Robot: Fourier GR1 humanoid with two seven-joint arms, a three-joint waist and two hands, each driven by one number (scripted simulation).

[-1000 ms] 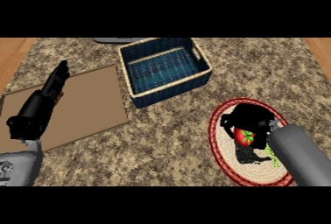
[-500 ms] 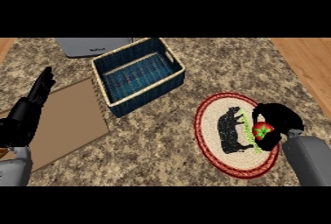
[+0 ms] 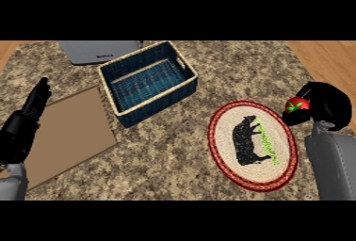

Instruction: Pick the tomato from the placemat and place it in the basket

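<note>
gripping the tomato (image 3: pixel 297 104), right hand (image 3: pixel 325 107) hides its far side.

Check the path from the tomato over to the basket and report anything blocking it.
Nothing visible blocks it. The right hand holds the tomato at the placemat's right edge; only bare counter lies before the basket, whose top is open.

Red tomato (image 3: pixel 297 104) with green top, right of the oval placemat (image 3: pixel 252 144); blue basket (image 3: pixel 147 83) upper left.
</note>
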